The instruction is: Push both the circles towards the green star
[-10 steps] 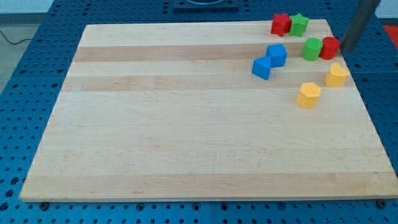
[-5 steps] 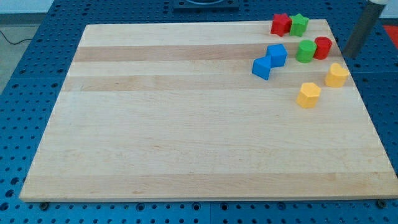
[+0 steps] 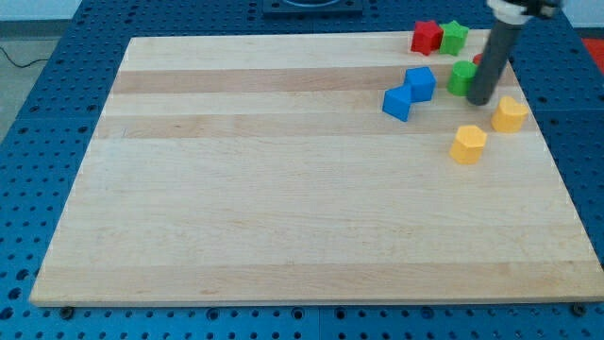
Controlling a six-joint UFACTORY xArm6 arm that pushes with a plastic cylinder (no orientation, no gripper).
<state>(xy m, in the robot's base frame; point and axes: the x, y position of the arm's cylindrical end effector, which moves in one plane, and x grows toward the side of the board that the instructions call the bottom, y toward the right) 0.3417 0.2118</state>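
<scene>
The green star (image 3: 455, 36) sits at the view's top right of the wooden board (image 3: 283, 189), touching a red star-like block (image 3: 426, 37) on its left. The green circle (image 3: 461, 77) lies below them. The red circle (image 3: 480, 60) is almost wholly hidden behind my rod; only a sliver shows. My tip (image 3: 480, 99) rests just below and right of the green circle, close against it, and above the two yellow blocks.
Two blue blocks (image 3: 420, 83) (image 3: 397, 103) lie touching, left of the green circle. Two yellow blocks (image 3: 511, 114) (image 3: 468, 144) lie below my tip. The board's right edge runs close by, with blue pegboard beyond.
My tip has swung from beyond the board's right edge leftward to below the circles. Both circles slid left over the second.
</scene>
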